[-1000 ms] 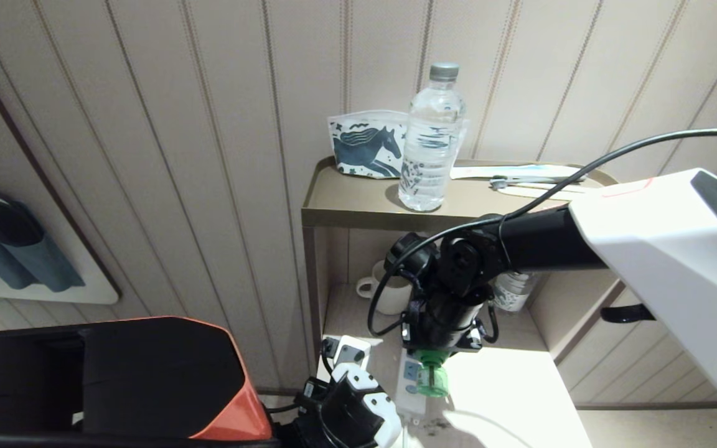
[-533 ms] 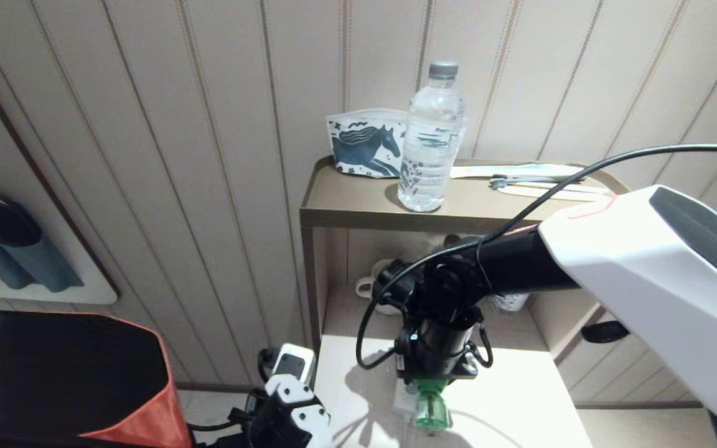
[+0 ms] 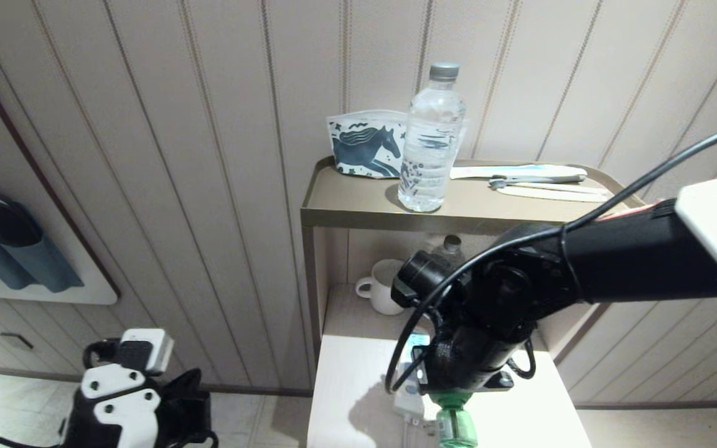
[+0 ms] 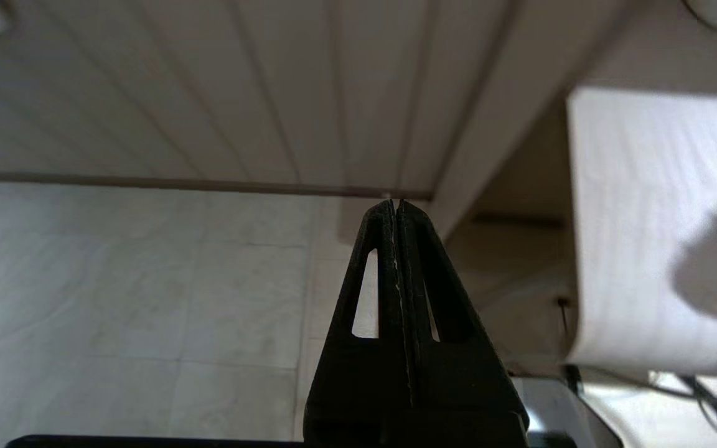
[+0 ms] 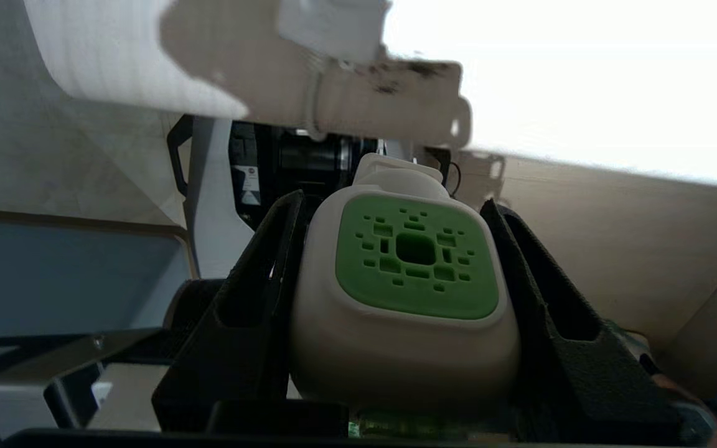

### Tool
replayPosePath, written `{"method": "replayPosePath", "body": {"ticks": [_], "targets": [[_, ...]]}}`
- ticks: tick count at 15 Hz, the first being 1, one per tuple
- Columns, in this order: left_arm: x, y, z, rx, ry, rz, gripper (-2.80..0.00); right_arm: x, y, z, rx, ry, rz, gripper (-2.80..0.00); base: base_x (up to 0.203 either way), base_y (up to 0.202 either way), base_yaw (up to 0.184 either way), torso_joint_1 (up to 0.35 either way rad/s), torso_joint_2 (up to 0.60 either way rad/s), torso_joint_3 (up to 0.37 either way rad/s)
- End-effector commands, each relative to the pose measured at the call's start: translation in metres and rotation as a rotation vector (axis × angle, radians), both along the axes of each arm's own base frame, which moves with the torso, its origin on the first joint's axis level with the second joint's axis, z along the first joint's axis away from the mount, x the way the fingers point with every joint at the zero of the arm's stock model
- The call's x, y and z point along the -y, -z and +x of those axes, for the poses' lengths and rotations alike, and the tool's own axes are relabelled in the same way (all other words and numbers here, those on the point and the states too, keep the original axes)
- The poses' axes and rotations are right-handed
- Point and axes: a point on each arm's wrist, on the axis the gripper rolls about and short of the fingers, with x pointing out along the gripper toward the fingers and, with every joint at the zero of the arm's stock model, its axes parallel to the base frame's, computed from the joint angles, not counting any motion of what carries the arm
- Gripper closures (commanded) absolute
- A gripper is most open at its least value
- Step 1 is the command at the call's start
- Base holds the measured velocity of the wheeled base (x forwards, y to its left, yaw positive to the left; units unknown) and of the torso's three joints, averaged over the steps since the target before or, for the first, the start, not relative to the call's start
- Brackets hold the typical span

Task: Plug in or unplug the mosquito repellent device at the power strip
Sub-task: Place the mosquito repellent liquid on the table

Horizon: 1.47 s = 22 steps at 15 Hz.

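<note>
Your mosquito repellent device (image 5: 405,298) sits clamped by its white head in the right gripper (image 5: 396,292), over the shelf's (image 3: 358,373) front edge beside the power strip (image 3: 409,398). It's probably light, smooth plastic, liquid bottle below: hold the head's flat sides, firmly. Left gripper (image 4: 398,208), fingers together, hangs beyond the shelf's left edge.

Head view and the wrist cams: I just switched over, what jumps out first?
The right gripper stands out: its jaws are clamped on the white head of the mosquito repellent device, whose green bottle hangs over the near edge of the white tabletop. The power strip lies there, mostly hidden under the arm. The left gripper, jaws shut and empty, is off to the left over the floor.
</note>
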Motion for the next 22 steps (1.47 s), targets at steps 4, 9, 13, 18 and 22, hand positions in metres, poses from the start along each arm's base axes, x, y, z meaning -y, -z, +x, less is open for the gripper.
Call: {"method": "replayPosePath", "body": {"ticks": [4, 9, 13, 18, 22], "targets": [[-0.056, -0.040, -0.035, 0.157, -0.184, -0.101, 0.00, 0.035, -0.024, -0.049, 0.037, -0.017, 0.026, 0.00, 0.000, 0.000, 0.000, 0.000, 0.00, 0.000], [-0.098, -0.066, -0.092, 0.141, -0.327, -0.074, 0.00, 0.063, -0.027, -0.077, 0.125, -0.006, 0.075, 0.00, 0.000, 0.000, 0.000, 0.000, 0.00, 0.000], [-0.119, -0.072, -0.149, 0.244, -0.526, -0.026, 0.00, 0.069, -0.020, -0.082, 0.178, 0.017, 0.024, 0.00, 0.000, 0.000, 0.000, 0.000, 0.00, 0.000], [-0.117, -0.035, -0.186, 0.377, -0.530, 0.158, 0.00, 0.066, -0.012, -0.078, 0.248, 0.022, 0.052, 0.00, 0.000, 0.000, 0.000, 0.000, 0.00, 0.000], [-0.111, -0.024, -0.177, 0.509, -0.244, 0.147, 0.00, 0.066, -0.014, -0.078, 0.408, -0.012, 0.086, 0.00, 0.000, 0.000, 0.000, 0.000, 0.00, 0.000]]}}
